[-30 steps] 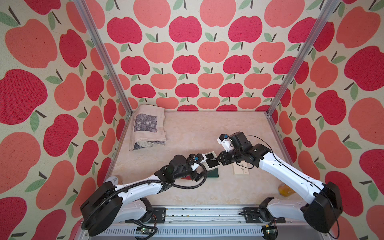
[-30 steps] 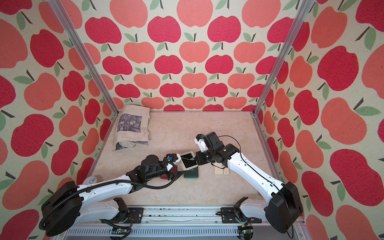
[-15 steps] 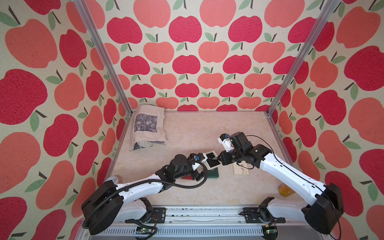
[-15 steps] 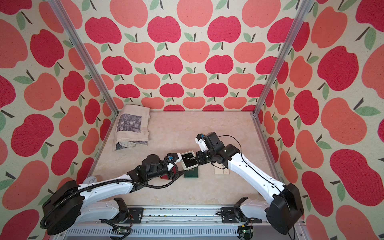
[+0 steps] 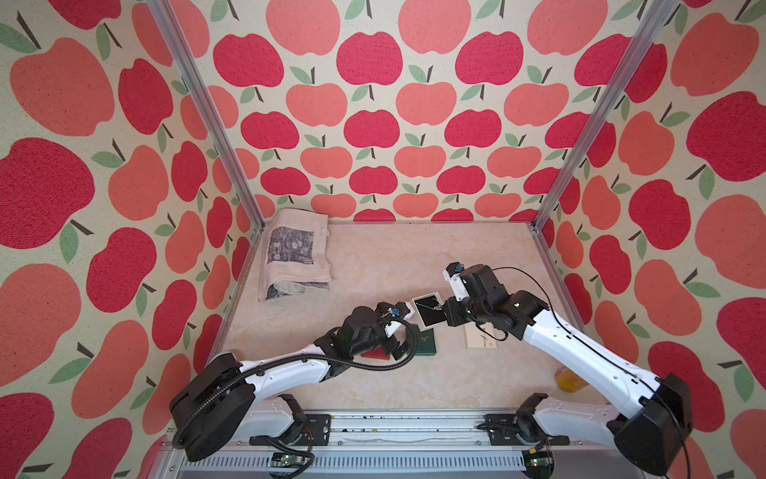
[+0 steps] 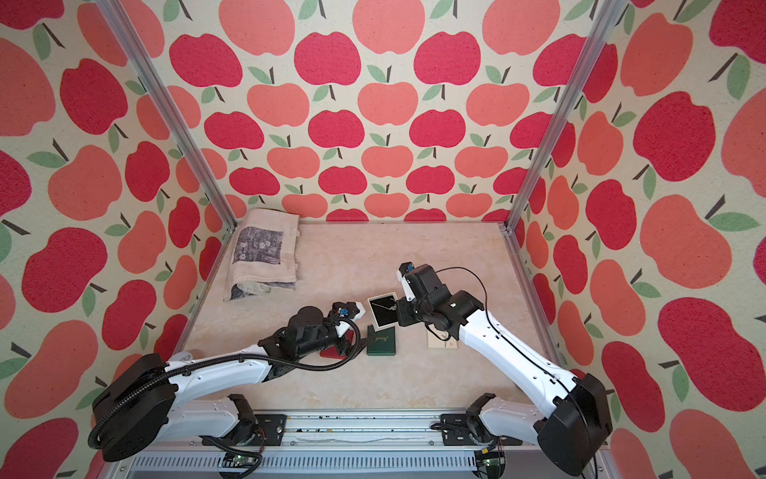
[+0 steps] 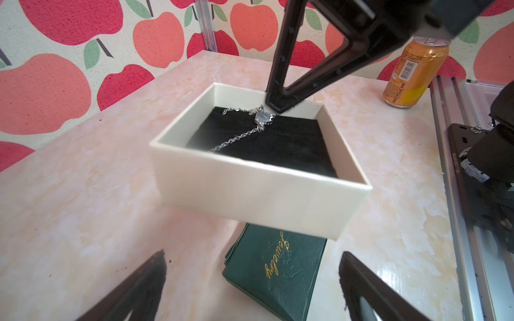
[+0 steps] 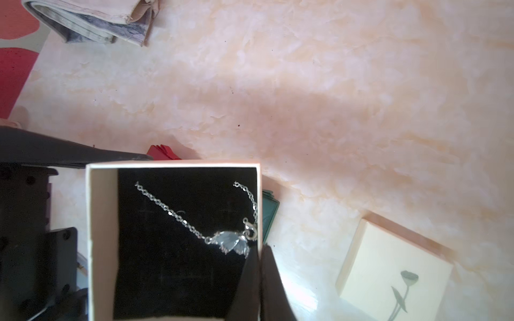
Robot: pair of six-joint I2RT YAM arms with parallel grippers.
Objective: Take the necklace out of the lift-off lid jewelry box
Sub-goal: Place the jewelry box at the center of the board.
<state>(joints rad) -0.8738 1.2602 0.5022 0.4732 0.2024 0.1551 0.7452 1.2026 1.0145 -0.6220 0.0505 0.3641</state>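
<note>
Inside the jewelry box (image 7: 250, 191): necklace (image 8: 230, 241) lay on the black pad (image 7: 278, 144), not yet out.
Right claw (image 8: 260, 250): was clamped on the box wall, holding it above the desk (image 8: 333, 111) (likely offering it).
Left claw (image 7: 251, 254): stood spread wide facing the box, probably to pinch the necklace.

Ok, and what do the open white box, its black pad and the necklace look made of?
White box: matte card, likely; thin straight walls.
Black pad: velvety foam or fabric, light-absorbing.
Necklace: silvery metal chain, glinting links; pale translucent pendant, glass or stone, unclear.
</note>
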